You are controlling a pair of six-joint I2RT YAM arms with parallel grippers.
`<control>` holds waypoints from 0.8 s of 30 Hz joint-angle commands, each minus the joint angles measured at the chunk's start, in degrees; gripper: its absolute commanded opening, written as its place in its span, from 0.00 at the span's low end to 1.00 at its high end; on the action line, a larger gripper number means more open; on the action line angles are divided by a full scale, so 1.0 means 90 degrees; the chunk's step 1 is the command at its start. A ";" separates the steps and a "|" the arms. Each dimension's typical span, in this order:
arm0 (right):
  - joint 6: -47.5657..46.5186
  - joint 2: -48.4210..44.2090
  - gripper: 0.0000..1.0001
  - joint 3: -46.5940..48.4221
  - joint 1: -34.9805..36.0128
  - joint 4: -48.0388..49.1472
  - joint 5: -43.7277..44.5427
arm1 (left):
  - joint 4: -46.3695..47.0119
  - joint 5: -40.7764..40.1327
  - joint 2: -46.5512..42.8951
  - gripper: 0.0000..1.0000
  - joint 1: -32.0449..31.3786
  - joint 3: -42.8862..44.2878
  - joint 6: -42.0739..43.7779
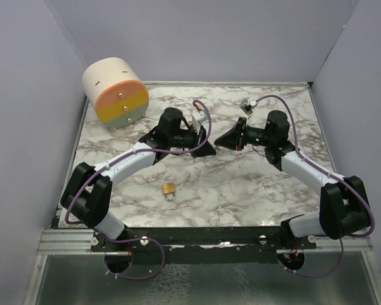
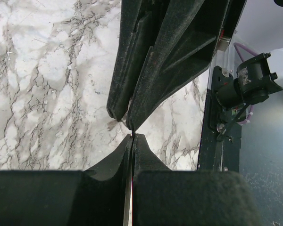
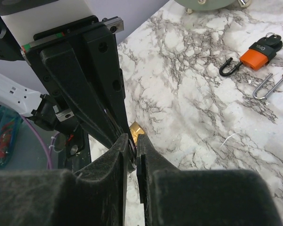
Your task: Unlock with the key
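Note:
My two grippers meet tip to tip above the middle of the marble table (image 1: 241, 190). The left gripper (image 1: 211, 150) (image 2: 133, 137) is shut on a thin metal sliver, the key (image 2: 132, 134). The right gripper (image 1: 218, 145) (image 3: 135, 139) has its jaws drawn to a narrow gap around the key's dark end (image 3: 133, 153). A brass padlock (image 1: 169, 189) lies on the table in front of the left arm. A brass corner (image 3: 137, 127) shows just past my right fingertips. An orange padlock (image 3: 258, 52) with a black shackle lies further off.
A cream cylinder with orange, yellow and green bands (image 1: 116, 92) stands at the back left corner. A silver shackle on a brass body (image 3: 266, 84) lies near the orange padlock. Purple walls close in the table on three sides.

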 commanded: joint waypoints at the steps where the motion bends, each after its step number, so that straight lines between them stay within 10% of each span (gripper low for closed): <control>1: 0.0031 0.0102 0.08 0.0026 -0.0032 0.0232 -0.0199 | 0.0162 0.0262 0.0037 0.00 0.0042 0.0234 -0.0008; 8: 0.0036 0.0088 0.01 0.0029 -0.0032 0.0220 -0.0130 | 0.0049 -0.0049 0.0057 0.02 0.0042 0.0303 -0.0124; 15: 0.0010 -0.0112 0.01 0.0024 -0.0040 -0.0231 0.0759 | -0.0106 -0.1270 -0.0204 0.70 0.0101 0.0128 -0.0304; 20: 0.0065 -0.0157 0.01 0.0044 -0.0034 -0.0690 0.1617 | -0.0137 -0.2056 -0.0670 0.98 0.0244 -0.0194 -0.0339; 24: 0.0180 -0.0081 0.01 0.0038 -0.0042 -0.0848 0.1930 | -0.0440 -0.3134 -0.1012 0.99 0.0256 -0.0423 -0.0566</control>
